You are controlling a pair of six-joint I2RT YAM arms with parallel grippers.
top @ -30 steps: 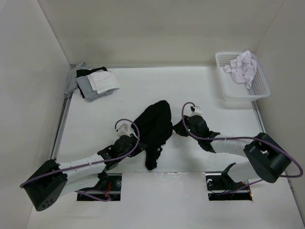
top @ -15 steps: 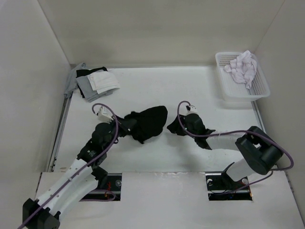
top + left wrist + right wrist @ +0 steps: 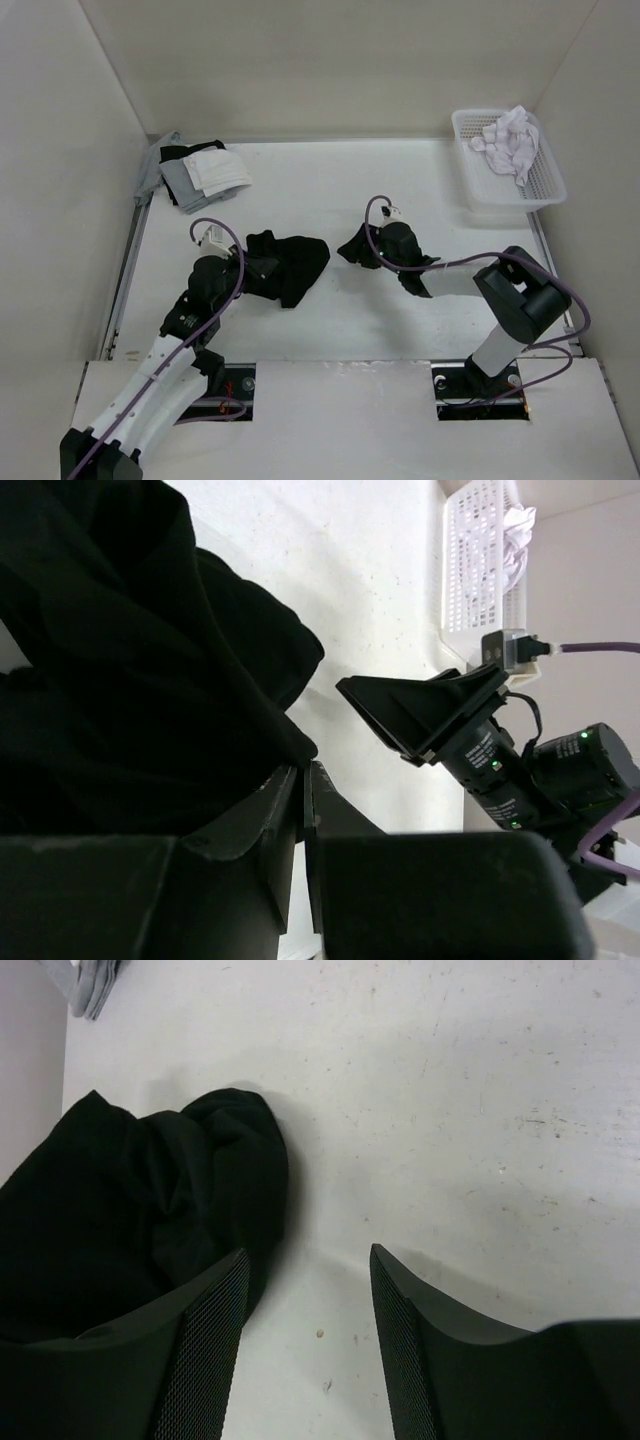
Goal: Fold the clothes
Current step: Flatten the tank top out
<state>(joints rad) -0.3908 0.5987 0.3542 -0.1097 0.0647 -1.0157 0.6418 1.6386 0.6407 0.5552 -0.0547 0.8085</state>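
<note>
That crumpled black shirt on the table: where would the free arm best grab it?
Pinch the rounded, bunched right edge of the black soft fabric garment, coming in low from the right. The left end effector is shut on its left side, and the open right end effector faces that free bulge, which probably stands thick enough to pinch.

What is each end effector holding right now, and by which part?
The left end effector is shut on the black garment, pinching a bunched fold at its left end. The right end effector is open, holding nothing.
</note>
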